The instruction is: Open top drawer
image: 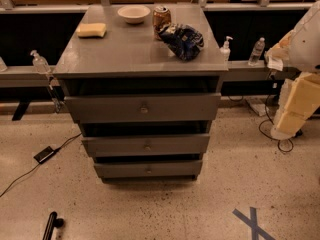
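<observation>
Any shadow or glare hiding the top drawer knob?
Camera view: warm, dim light; deep shadow in the gaps above each drawer; top drawer front and knob evenly lit, no glare; arm at right edge brightly lit, end effector in view.

Smooth matt grey front on top drawer (112, 108). Above it: glossy bowl (133, 14), metal can (161, 18), crinkly shiny chip bag (182, 40). Gripper in frame.

The one camera stands high before the table (125, 54), tilted down and facing it squarely, far enough back to take in its whole front and the floor (200, 209), with the claw (282, 126) hanging at the right edge.
</observation>
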`<state>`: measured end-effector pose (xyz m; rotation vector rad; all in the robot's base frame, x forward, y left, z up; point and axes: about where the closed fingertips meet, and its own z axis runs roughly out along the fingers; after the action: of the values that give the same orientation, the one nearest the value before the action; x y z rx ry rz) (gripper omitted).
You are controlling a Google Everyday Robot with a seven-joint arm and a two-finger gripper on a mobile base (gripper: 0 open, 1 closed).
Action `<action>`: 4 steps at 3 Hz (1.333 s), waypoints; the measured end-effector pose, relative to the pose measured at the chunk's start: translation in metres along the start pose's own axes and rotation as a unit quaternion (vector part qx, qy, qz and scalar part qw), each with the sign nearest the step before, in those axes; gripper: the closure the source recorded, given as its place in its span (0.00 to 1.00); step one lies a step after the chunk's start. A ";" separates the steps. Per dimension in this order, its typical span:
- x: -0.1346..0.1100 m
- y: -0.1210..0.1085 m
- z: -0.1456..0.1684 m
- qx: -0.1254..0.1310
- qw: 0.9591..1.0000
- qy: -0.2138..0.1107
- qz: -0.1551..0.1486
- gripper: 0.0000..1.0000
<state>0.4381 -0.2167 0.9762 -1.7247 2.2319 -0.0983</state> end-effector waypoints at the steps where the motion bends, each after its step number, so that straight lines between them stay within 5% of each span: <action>1: -0.001 -0.002 -0.001 0.003 1.000 -0.003 -0.001 0.00; 2: -0.002 -0.028 0.006 0.029 0.999 -0.016 -0.008 0.00; 3: -0.027 -0.113 0.036 0.104 0.991 -0.074 -0.045 0.00; 4: -0.060 -0.171 0.066 0.142 0.983 -0.108 -0.045 0.00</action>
<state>0.6298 -0.1968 0.9679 -1.5983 1.8843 -0.2271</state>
